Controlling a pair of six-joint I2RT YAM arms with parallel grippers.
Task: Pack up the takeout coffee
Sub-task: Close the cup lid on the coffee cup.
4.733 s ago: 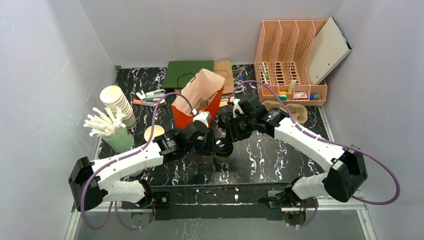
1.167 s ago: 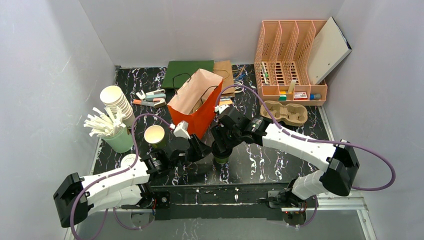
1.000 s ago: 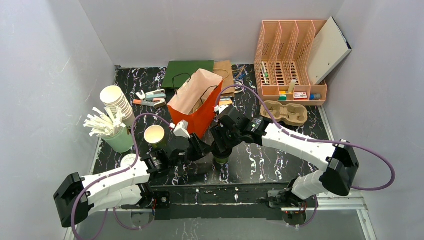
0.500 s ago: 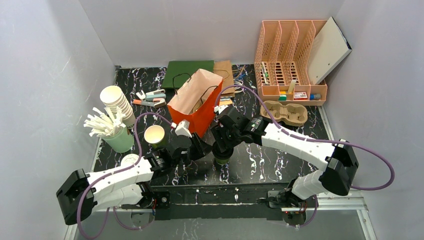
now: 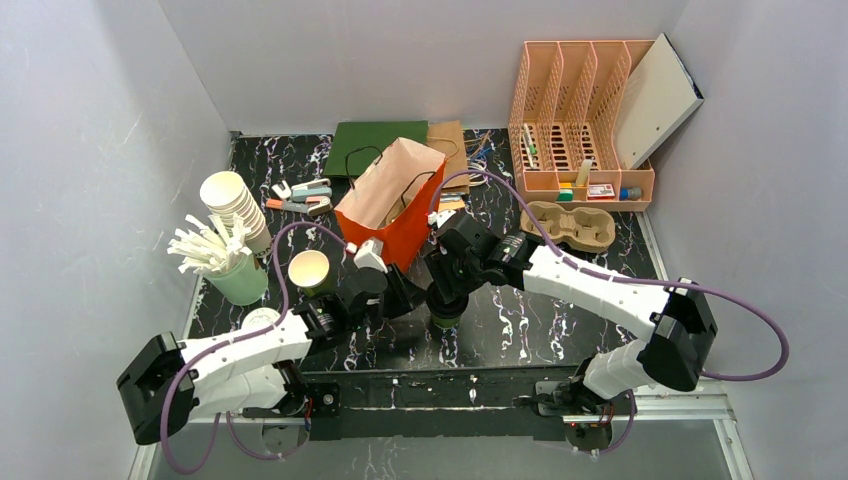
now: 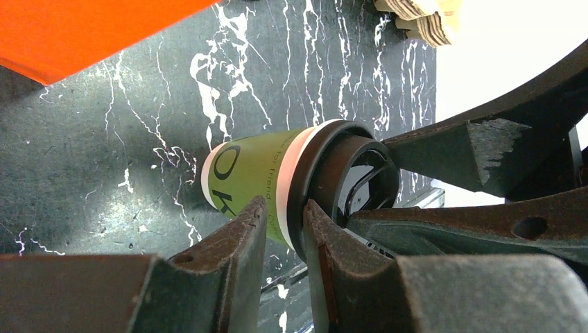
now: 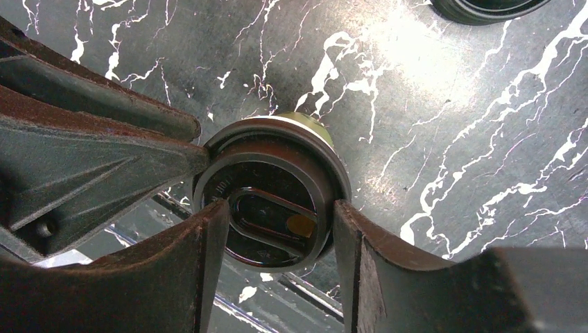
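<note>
The takeout coffee [image 5: 445, 318], a green paper cup with a black lid [image 7: 274, 201], stands upright on the dark marble table [image 5: 540, 320] in front of the orange bag. My right gripper [image 7: 281, 222] hangs straight over it, open. Its two fingers straddle the lid close to the rim on both sides. My left gripper [image 6: 284, 205] comes in low from the left. Its fingers [image 6: 232, 250] stand a narrow gap apart with the lid's edge showing between them, tips right at the cup's rim and wall [image 6: 253, 170].
An open orange paper bag [image 5: 390, 205] stands just behind the cup. A lidless green cup [image 5: 310, 270], a mint cup of white sticks [image 5: 235, 275] and stacked white cups [image 5: 235, 205] stand left. A cardboard cup carrier [image 5: 572, 225] and pink organiser [image 5: 580, 120] are back right.
My left arm has pushed forward and right, bringing its fingers up to the cup. The right gripper has stayed over the lid while its jaws narrowed. The cup has not moved.
</note>
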